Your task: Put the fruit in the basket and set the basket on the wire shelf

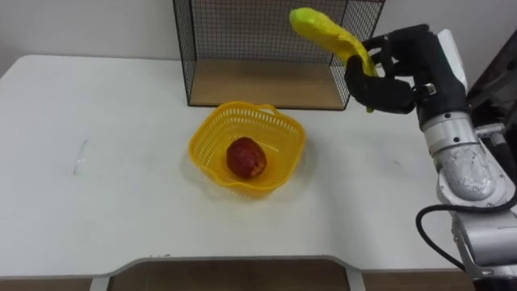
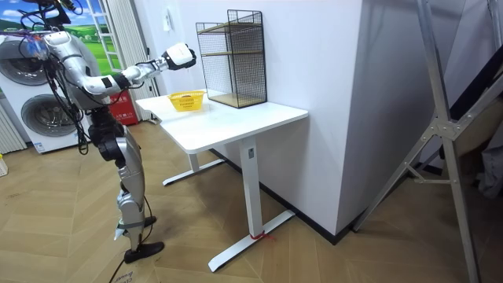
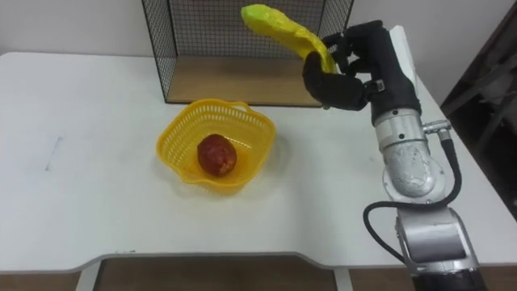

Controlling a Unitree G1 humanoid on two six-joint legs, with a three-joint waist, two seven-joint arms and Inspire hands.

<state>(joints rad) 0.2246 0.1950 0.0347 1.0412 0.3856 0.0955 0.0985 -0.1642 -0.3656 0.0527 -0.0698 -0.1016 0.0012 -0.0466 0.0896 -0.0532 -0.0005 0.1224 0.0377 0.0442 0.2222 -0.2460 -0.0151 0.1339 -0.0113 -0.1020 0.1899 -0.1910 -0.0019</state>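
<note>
A yellow basket [image 1: 284, 133] [image 3: 179, 123] stands on the white table [image 1: 105, 178] in front of the wire shelf [image 1: 266, 81]. A red fruit [image 1: 245, 157] [image 3: 216, 154] lies inside the basket. My right hand [image 1: 394, 74] [image 3: 355, 69] is raised above the table to the right of the basket, shut on a yellow banana [image 1: 327, 33] [image 3: 279, 26]. The banana sticks out up and to the left of the hand, in front of the shelf's mesh. In the room view the raised hand [image 2: 178, 56] is over the basket [image 2: 187, 101] at the table's end.
The wire shelf [image 3: 234, 81] has a wooden bottom board and black mesh walls, standing against the back wall. Bare table surface lies left and front of the basket. The room view shows washing machines [image 2: 27, 102] behind the robot.
</note>
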